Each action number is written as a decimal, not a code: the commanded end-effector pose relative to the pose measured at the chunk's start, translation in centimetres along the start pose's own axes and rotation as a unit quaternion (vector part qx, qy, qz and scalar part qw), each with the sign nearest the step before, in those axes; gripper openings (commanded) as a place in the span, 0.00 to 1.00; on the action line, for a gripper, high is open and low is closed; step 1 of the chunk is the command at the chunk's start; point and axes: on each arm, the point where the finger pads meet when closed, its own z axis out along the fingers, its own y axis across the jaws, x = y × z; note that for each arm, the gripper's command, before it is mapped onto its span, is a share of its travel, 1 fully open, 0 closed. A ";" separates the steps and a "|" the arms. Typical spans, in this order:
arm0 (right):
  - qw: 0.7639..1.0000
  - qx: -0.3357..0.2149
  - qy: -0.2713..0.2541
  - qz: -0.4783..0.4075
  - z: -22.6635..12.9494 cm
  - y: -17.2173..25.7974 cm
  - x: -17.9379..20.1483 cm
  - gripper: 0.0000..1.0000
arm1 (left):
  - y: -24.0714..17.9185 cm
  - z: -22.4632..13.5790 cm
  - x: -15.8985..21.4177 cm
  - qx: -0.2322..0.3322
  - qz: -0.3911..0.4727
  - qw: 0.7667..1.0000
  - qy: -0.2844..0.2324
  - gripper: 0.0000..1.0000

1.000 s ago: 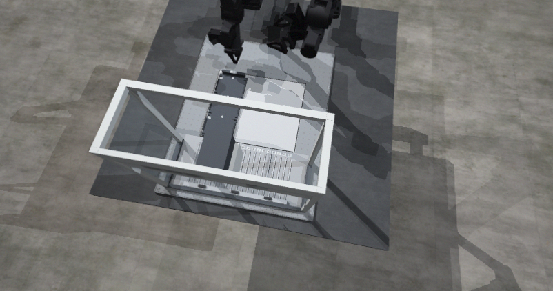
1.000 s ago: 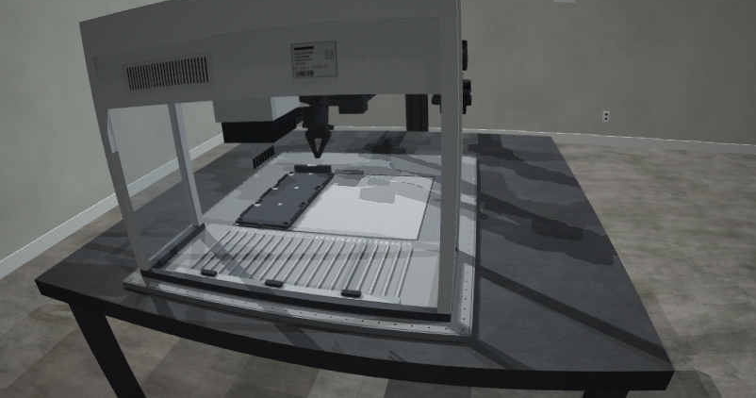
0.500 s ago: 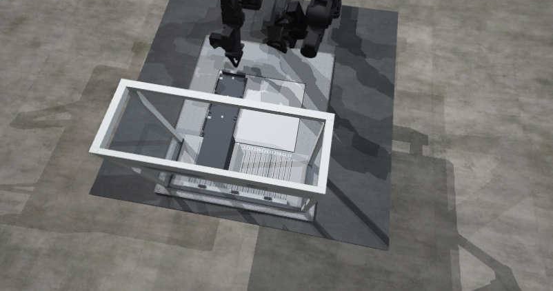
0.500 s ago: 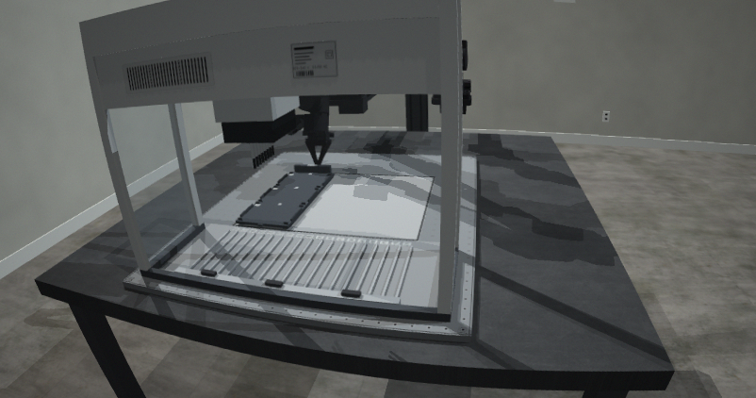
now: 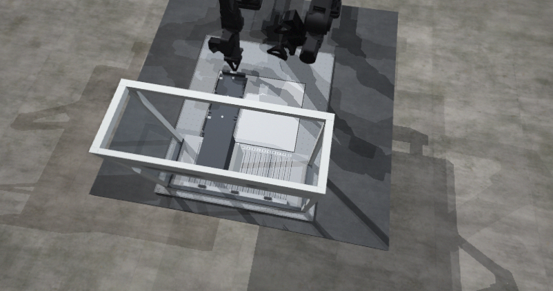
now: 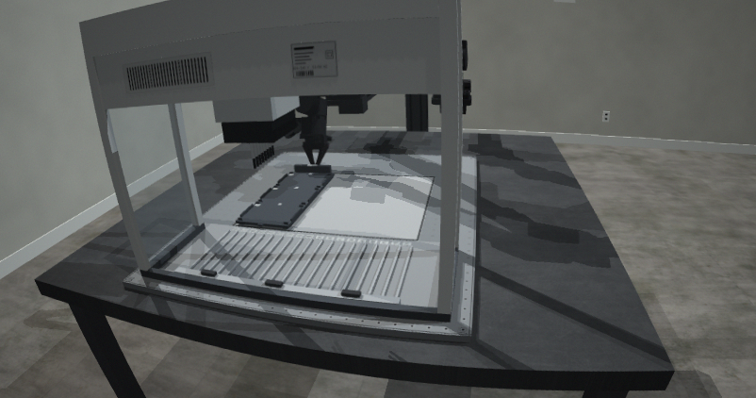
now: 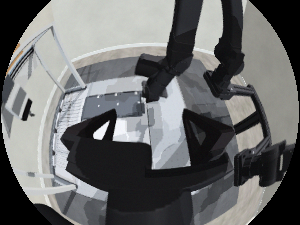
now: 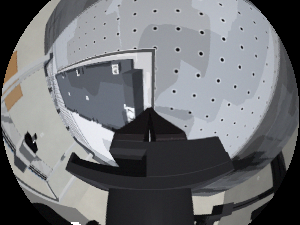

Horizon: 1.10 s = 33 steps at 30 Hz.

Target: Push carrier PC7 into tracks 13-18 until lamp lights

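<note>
It looked like a lab, with a lab-automation bench. Beyond the right gripper's fingertips (image 5: 233,65) (image 6: 316,157) stood an open-sided enclosure (image 5: 228,100) (image 6: 449,183) with clear side panels, a vent grille (image 6: 168,73) and a barcoded label (image 6: 314,59). On its floor ran parallel rails (image 5: 267,164) (image 6: 306,257) with tiles in front. Inside it, a row of black tips (image 6: 263,157) hung under a boxy head (image 6: 259,124). Below the fingers spread a plate (image 5: 197,72) (image 6: 467,268) (image 8: 200,64) dotted with holes.
</note>
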 end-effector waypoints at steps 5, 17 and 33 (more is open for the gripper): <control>1.000 0.009 0.001 0.003 0.9 1.6 0.4 0.00 | 5.0 -0.4 0.3 -0.037 -0.020 0.999 0.007 1.00; 1.000 0.012 0.001 0.003 1.9 3.4 0.4 0.00 | 7.5 -0.1 1.1 -0.055 -0.042 0.998 0.004 1.00; 1.000 0.002 0.001 0.004 2.1 4.9 0.3 0.00 | 10.0 0.3 2.1 -0.064 -0.061 0.996 -0.001 1.00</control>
